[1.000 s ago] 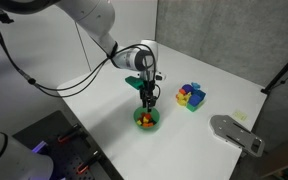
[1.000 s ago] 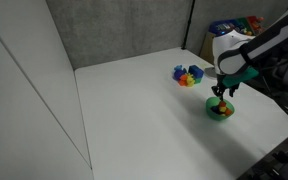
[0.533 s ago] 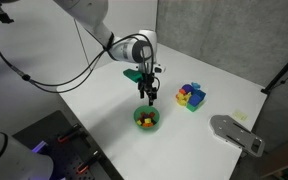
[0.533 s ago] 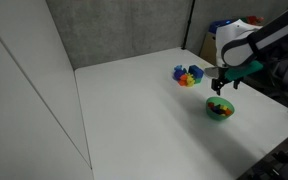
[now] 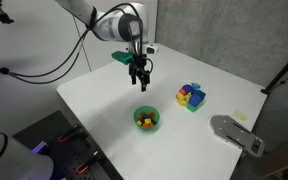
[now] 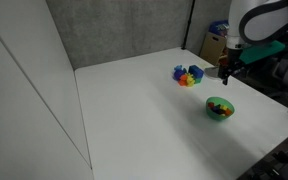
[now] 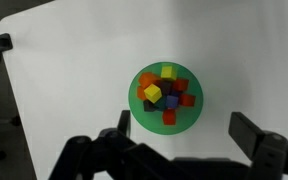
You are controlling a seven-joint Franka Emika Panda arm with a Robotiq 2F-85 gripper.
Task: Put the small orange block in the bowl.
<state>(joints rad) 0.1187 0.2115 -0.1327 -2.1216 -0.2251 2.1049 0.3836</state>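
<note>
Wrist view alone resolves cubes in the bowl (image 7: 135, 108) — small orange block (image 7: 169, 118) included — below the gripper (image 7: 182, 124) (jaws apart).

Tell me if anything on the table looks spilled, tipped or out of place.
Nothing stands out. The green bowl sits upright with its small blocks all inside, the block cluster lies apart from it, and the open gripper hangs empty above.
</note>
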